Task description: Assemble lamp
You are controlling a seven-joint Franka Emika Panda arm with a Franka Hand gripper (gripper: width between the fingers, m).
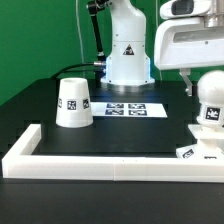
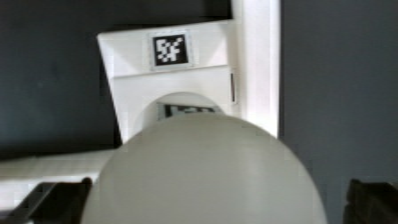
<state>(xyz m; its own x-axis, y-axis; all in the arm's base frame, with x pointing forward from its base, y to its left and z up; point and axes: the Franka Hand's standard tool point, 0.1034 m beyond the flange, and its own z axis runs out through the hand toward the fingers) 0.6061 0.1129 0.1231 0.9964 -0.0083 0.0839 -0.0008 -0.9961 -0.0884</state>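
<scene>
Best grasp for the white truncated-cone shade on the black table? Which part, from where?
Likely best from straight above: pinch the matte white truncated-cone shade across its narrow upper end. It stands upright on its wide end, walls tapering upward, so the top is slimmest, and nothing stands close beside it.

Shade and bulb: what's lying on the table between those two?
The marker board lies flat between the shade and the bulb; the exterior view shows it.

counter (image 1: 120, 135): black | shade (image 1: 74, 103): upright, wide end down, exterior view's left | marker board (image 1: 127, 108): flat, before robot body (image 1: 128, 60) | border (image 1: 100, 162): white bar along near edge | base (image 1: 198, 150): flat, exterior view's right, near border
</scene>
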